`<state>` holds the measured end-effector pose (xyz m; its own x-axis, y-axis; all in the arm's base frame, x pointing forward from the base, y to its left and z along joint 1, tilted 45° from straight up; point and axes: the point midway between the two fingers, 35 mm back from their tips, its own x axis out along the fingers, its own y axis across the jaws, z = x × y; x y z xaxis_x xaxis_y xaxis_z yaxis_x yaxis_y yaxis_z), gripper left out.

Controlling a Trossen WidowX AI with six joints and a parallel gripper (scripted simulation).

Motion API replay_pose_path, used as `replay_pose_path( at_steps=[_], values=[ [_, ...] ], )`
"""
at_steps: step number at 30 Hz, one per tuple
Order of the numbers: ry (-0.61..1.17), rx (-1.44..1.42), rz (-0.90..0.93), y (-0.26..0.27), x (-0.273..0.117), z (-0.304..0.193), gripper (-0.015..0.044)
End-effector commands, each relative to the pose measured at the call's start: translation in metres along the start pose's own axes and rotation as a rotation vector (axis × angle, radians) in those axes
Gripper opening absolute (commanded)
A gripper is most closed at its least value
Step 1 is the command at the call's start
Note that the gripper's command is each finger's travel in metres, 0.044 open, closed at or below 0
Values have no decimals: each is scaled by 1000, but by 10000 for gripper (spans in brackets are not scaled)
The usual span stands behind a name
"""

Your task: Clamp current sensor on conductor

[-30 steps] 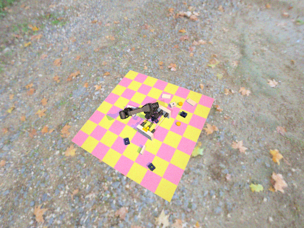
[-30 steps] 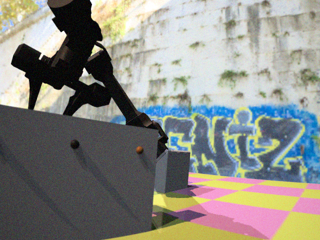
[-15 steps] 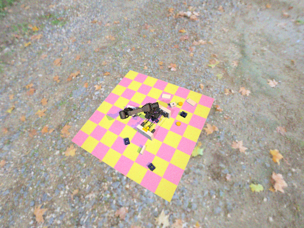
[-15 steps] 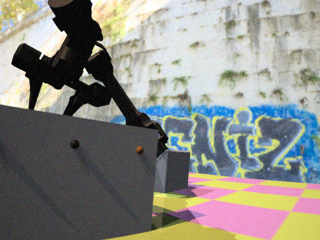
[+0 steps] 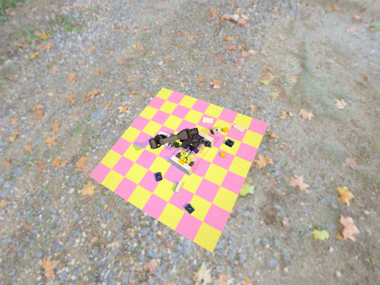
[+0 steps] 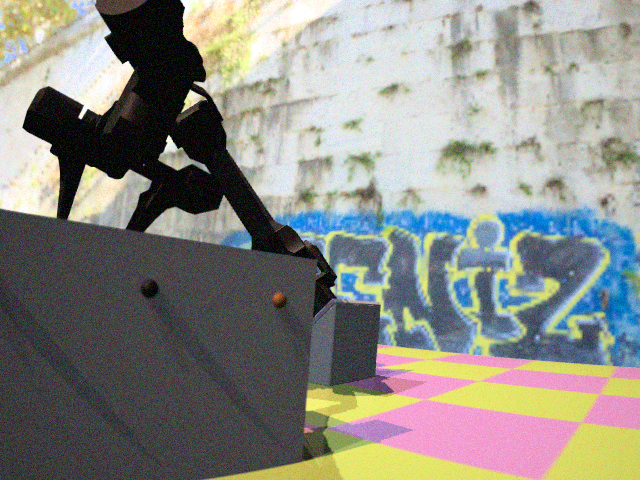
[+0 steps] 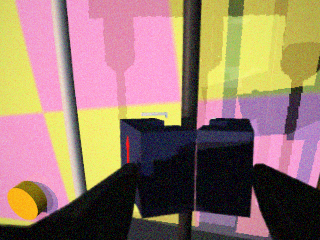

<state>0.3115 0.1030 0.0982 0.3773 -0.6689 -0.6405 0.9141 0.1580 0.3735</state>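
The current sensor, a dark navy block in two halves (image 7: 165,172), is in the gripper with a thin seam down its middle and a gap at its top. A red arrow (image 7: 128,150) on its left side points up in the wrist view. My gripper (image 7: 195,169) (image 6: 97,221) is shut on the sensor. A dark conductor (image 7: 191,55) runs in line with the gap and shows again below the sensor; whether it is inside the opening cannot be told. A pale grey conductor (image 7: 68,95) is to the left. The LOAD marker cannot be read. The panel hides the fingertips in the exterior view.
The conductors run between two upright panels (image 5: 181,166) (image 6: 155,372). Dark blocks (image 5: 158,176) (image 5: 189,208) (image 5: 228,142), orange discs (image 5: 222,154) (image 5: 224,129) and pale blocks (image 5: 207,120) (image 5: 238,127) lie around them. A grey block (image 6: 356,343) stands beyond the near panel.
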Motion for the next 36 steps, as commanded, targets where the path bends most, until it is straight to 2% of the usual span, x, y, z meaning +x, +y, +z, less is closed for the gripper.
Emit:
replay_pose_path(
  at_steps=[1, 14, 30, 36],
  values=[
    [2, 1, 2, 0, -1, -1, 0],
    [2, 0, -11, 1, -1, -1, 0],
    [0, -4, -228, 14, 5, 0, 0],
    [-7, -15, -201, 10, 7, 0, 157]
  ],
)
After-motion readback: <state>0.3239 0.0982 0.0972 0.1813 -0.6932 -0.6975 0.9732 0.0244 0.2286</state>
